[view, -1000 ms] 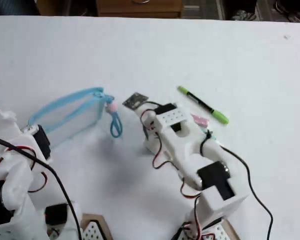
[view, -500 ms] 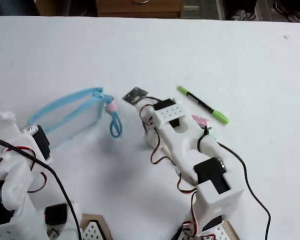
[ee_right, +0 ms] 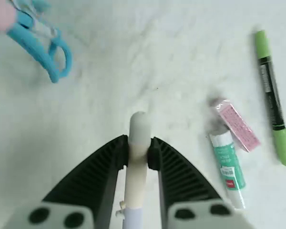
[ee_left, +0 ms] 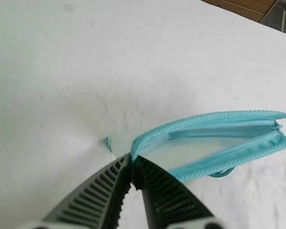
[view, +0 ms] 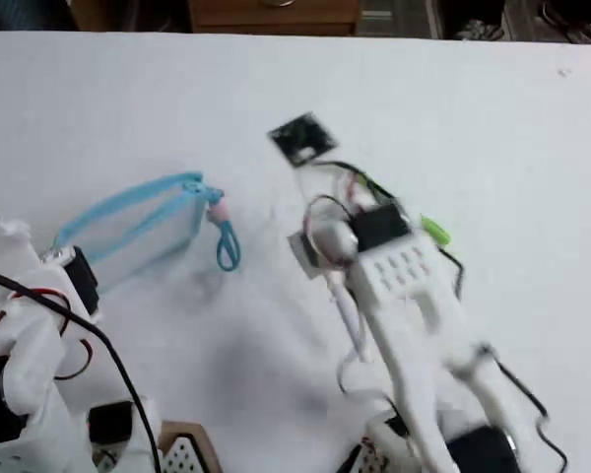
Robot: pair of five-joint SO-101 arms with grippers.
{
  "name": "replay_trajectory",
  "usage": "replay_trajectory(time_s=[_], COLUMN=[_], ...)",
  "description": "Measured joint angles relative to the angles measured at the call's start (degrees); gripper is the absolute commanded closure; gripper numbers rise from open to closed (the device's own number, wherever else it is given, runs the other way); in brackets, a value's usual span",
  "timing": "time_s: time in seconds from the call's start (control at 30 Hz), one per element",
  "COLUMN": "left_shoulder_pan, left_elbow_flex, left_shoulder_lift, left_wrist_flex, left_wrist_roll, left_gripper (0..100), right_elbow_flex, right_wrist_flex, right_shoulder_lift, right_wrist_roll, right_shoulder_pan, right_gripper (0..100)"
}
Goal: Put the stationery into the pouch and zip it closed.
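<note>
Right arm (view: pixel 404 274) half-hides green pen (view: pixel 434 231); gripped white pen (ee_right: pixel 137 157) cut off.

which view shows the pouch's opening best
The left wrist view: the pouch lies close, its unzipped mouth gaping, the left gripper's jaws shut on its end. The high view shows it from above, farther off, open. The right wrist view shows its blue loop.
</note>
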Motion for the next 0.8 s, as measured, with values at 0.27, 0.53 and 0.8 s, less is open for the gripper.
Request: replay_trajectory(time_s=[0.27, 0.53, 0.8], left_shoulder_pan=[0.0, 0.0, 0.0], left_elbow_flex=[0.0, 0.0, 0.0], left_shoulder_lift=[0.0, 0.0, 0.0], left_wrist_flex=[0.0, 0.0, 0.0], left_wrist_roll=[0.0, 0.0, 0.0], left_gripper=[98, 98, 98], right_elbow_flex=[0.0, 0.0, 10.7], right_wrist_flex=[5.7, -16.5, -53.9], right_shoulder_lift=[-25.1, -39.1, -39.6], right_wrist_roll=[-19.0, -20.7, -20.7], right_shoulder_pan=[0.0, -3.3, -9.6], right_gripper=[98.1, 98.1, 98.1])
